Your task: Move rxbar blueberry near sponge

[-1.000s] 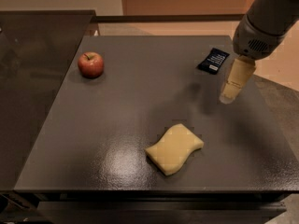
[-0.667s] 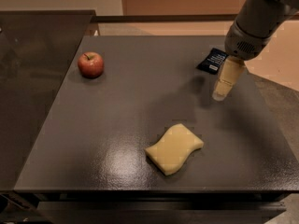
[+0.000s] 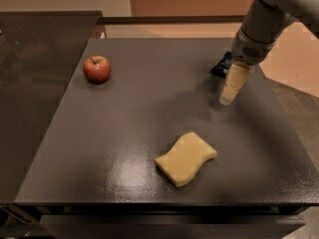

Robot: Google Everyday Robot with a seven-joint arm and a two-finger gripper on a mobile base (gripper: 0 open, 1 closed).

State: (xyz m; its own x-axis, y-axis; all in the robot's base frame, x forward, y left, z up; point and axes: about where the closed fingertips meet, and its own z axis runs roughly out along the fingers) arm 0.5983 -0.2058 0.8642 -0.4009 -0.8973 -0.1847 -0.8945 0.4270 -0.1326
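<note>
Cream gripper (image 3: 227,97) hangs at far right of dark grey table (image 3: 124,133); open or clenched, can't tell. It's slid left, now partly hiding the unmoved navy flat rxbar blueberry (image 3: 221,65), so pickup prob. next. Pale yellow wavy sponge (image 3: 186,158) near-centre, well apart. Red apple (image 3: 96,68) far left, not in the way.

The dark worktop (image 3: 149,108) carries a red apple (image 3: 96,69) at far left, the sponge (image 3: 185,158) near the front edge, and the rxbar blueberry (image 3: 222,63) at far right, partly hidden behind the gripper (image 3: 227,99).
</note>
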